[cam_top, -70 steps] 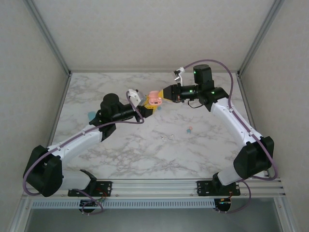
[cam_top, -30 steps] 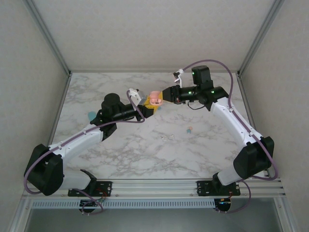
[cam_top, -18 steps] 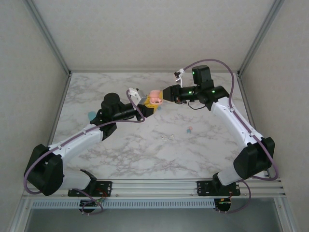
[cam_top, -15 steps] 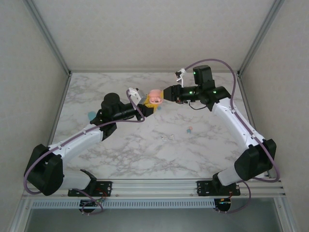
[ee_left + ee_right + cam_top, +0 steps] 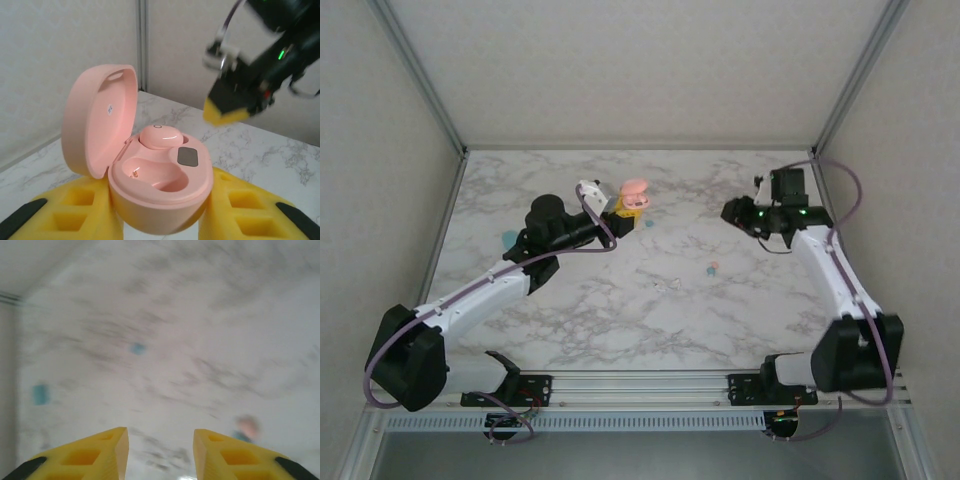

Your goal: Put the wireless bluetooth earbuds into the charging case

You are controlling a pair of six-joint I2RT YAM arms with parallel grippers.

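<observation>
My left gripper is shut on the open pink charging case and holds it above the table, lid tipped back to the left. One pink earbud sits in the case's far slot; the near slot is empty. My right gripper hangs open, nothing between its fingers, well to the right of the case; in the left wrist view the right gripper is a blur at upper right. A pink-and-teal earbud lies on the table below it.
On the marble table lie a white bud, a small teal bud and a teal item at the left. Frame posts and walls close in the back and sides.
My right gripper, which was at the pink case, has pulled away fast to the right and turned towards the table. The left arm still holds the case, nearly in place.
</observation>
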